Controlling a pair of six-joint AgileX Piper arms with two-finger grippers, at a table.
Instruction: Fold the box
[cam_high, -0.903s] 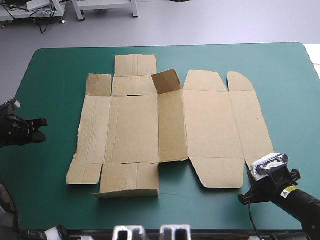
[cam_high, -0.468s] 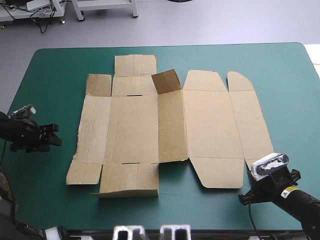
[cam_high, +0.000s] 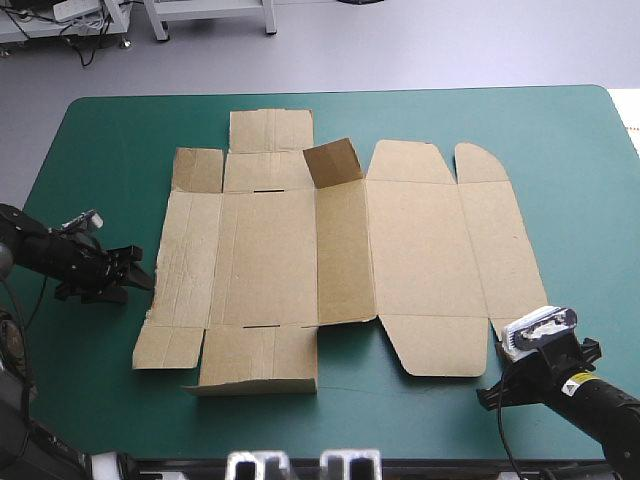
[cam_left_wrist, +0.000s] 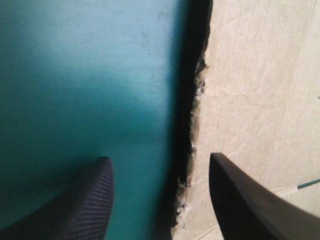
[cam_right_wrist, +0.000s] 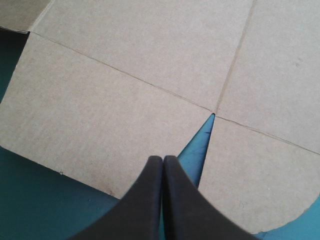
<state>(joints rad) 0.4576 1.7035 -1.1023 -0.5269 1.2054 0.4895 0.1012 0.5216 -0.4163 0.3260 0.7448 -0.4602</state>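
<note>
The brown cardboard box (cam_high: 420, 250) lay unfolded as a flat cut sheet on the teal-green cover (cam_high: 100, 150) of the bench. It spread across the middle, nearer the far edge than the near one. Most of its panels rested flat. One small square flap (cam_high: 333, 162) on the far side stood tilted up from the sheet.

The left gripper (cam_high: 143, 281) sat low at the sheet's left side, toward the left edge of the bench, with its black fingers released and well apart. In the left wrist view the left gripper (cam_left_wrist: 159, 158) straddled the box's ragged left edge (cam_left_wrist: 195, 125). One finger was over bare teal-green cover and the other over brown board, with a dark shadow running along the edge between them. Whether either finger touched the board could not be told.

The right gripper (cam_right_wrist: 162, 159) was clenched, its fingers meeting in one point and grasping nothing. It was toward the near right corner of the bench, aimed at the narrow notch (cam_right_wrist: 205, 132) where a rounded corner flap (cam_right_wrist: 260, 170) met the neighbouring flap (cam_right_wrist: 90, 125).
</note>
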